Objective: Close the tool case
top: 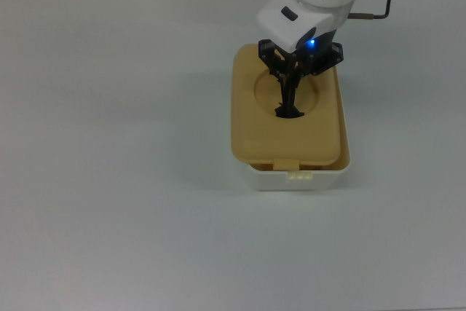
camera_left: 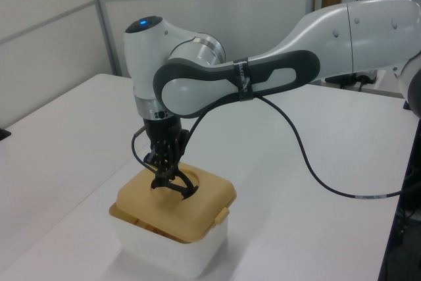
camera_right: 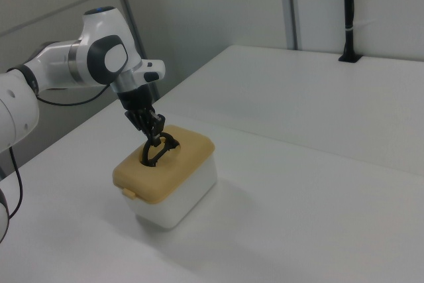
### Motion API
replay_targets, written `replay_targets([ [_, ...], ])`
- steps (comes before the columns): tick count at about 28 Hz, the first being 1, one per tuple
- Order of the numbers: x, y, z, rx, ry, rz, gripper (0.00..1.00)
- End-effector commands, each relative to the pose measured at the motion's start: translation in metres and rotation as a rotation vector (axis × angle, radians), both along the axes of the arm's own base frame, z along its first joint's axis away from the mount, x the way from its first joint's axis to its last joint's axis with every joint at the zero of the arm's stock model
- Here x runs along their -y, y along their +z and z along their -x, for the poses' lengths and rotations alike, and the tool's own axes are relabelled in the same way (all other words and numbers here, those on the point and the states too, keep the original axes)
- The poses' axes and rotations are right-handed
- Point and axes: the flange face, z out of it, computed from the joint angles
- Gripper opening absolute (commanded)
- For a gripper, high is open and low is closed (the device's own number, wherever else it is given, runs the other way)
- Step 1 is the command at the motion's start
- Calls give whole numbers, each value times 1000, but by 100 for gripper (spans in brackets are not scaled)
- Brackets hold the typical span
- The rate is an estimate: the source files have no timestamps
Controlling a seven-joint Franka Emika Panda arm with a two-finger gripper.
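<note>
The tan lid (top: 320,136) lies over the white tub (top: 300,179), shifted slightly toward the top view's left. A strip of the tub's rim shows along the top view's right and bottom. My gripper (top: 290,96) reaches down into the lid's round recess and is shut on the black handle (top: 289,112). In the left view the lid (camera_left: 197,210) rests low on the tub (camera_left: 164,255) with the gripper (camera_left: 164,174) above its centre. The right view shows the lid (camera_right: 179,164), the tub (camera_right: 189,193) and the gripper (camera_right: 153,138) on the handle (camera_right: 159,151).
The white table (top: 109,180) spreads wide around the case. A black cable (camera_left: 309,159) hangs from the arm over the table in the left view. A black post (camera_right: 349,14) stands at the far table edge in the right view.
</note>
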Motion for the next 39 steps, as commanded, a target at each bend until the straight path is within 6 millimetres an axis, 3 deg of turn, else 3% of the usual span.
replay_targets([
  [1,-5,5,1,8,-17,20,0],
  [2,-5,5,1,8,-20,20,15],
  [3,-5,5,1,9,-29,21,93],
  [4,-5,5,1,11,-35,21,99],
  [27,-1,13,7,-5,-46,52,100],
  [35,14,51,22,7,-52,50,100],
  [39,33,65,29,-10,-49,59,100],
])
